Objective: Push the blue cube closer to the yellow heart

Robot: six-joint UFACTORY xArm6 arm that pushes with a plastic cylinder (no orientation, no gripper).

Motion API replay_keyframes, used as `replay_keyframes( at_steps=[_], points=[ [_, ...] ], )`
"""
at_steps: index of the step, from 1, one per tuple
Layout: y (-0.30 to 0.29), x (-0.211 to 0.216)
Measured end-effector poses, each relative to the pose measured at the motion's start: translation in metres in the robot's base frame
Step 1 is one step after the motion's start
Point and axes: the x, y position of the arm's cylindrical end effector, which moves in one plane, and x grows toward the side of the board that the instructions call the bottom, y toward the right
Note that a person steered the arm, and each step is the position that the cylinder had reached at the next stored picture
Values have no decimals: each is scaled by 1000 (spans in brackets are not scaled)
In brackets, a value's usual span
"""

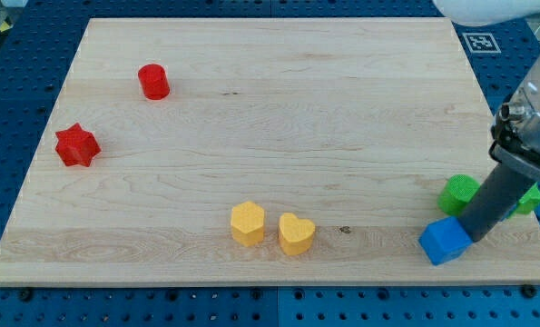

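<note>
Seven small blocks are seen on the wooden surface [279, 118] in the camera view. No claw is fitted, so no opening can be told; the arm ends in a dark rod, and my tip [476, 239] is set down against the blue cube [445, 241], touching its side at about 3 o'clock. The blue cube is found near the view's bottom right corner. The yellow heart [296, 233] lies well apart from it, at the cube's 9 o'clock, with a yellow hexagonal block [248, 223] just beside the heart at its 9 o'clock. Behind the rod, a green cylinder [458, 193] and a second green block [527, 199], partly hidden, are seen. A red cylinder [153, 82] and a red star [76, 145] are placed far off at the view's upper left.
</note>
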Motion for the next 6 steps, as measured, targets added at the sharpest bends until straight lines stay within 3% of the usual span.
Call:
replay_keyframes(
  at_steps=[4, 6],
  points=[
    [17, 25],
    [-64, 25]
  ],
)
